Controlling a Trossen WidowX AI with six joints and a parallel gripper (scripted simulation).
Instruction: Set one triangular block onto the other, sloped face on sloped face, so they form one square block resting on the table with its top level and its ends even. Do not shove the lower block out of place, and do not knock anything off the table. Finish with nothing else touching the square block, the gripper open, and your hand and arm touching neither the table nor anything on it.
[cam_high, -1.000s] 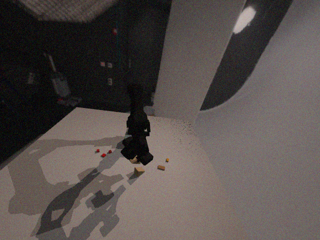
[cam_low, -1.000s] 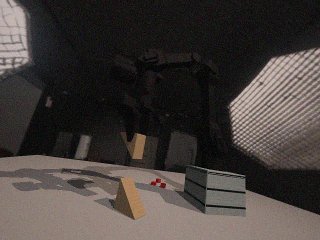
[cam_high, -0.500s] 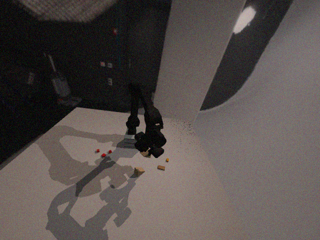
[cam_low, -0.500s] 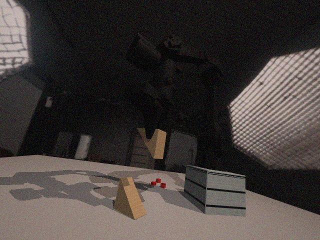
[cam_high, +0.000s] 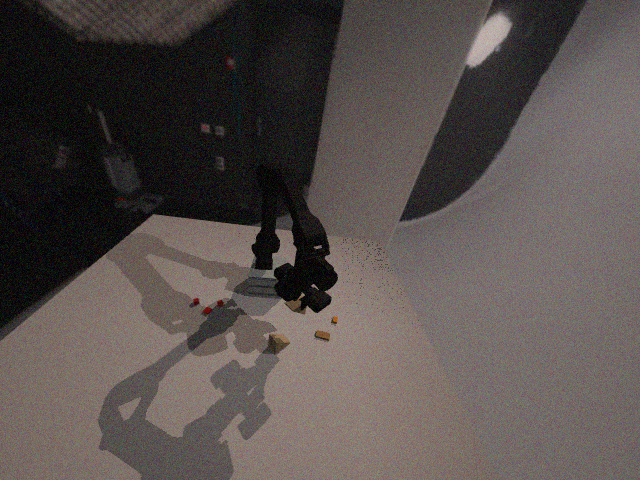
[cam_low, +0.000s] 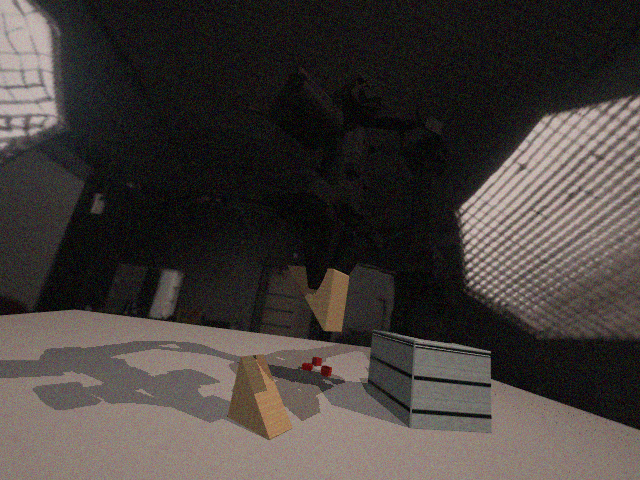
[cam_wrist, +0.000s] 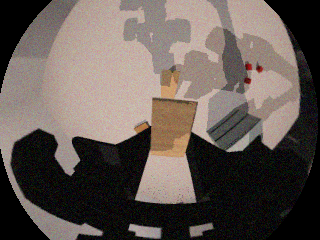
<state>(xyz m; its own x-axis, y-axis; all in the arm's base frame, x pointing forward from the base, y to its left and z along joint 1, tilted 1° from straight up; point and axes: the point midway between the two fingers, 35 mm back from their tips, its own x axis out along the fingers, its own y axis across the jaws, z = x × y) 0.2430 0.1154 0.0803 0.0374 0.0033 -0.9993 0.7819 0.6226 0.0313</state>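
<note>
Lying pale across the foreground, the table carries overlapping arm shadows. Nearest in the exterior view, the lower triangular block rests on it, sloped face descending toward 5 o'clock, triangular end toward 8; its long axis is too foreshortened to judge. A striped grey box stands at its 3 o'clock, well apart.

Above and beyond, toward 1 o'clock, the raised triangular block hangs clear of the table, narrow edge pointing down to 6. In the wrist view its visible face runs slightly longer from 12 to 6. The gripper has its fingers partly apart, clamped on this block. Three red cubes lie farther back on the table.

Behind, the room is dark, with bright gridded panels at 10 and 2 o'clock.
</note>
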